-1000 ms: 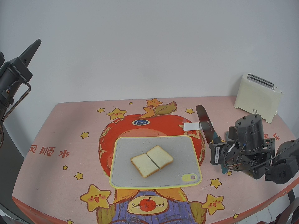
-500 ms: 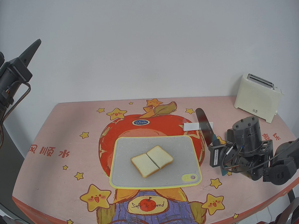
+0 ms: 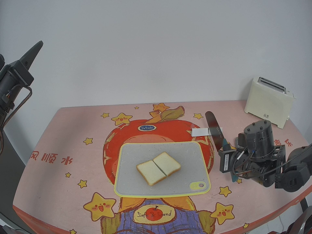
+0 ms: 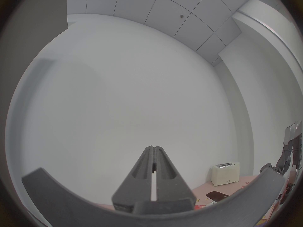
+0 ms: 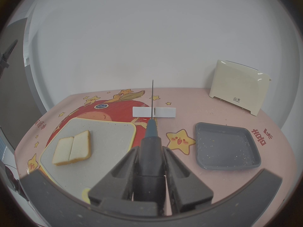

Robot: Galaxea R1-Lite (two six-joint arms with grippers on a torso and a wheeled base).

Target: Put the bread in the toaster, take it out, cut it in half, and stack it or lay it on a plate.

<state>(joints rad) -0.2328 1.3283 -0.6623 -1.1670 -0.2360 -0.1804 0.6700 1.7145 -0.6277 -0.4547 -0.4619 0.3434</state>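
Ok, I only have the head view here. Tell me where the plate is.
Observer: The right wrist view shows a grey square plate on the table, to the robot's right of the cutting board.
Operator: Report what's on it.
Observer: Only scattered crumbs, no bread.
Operator: Check the left gripper.
Observer: In the left wrist view its fingers are pressed together with nothing between them.
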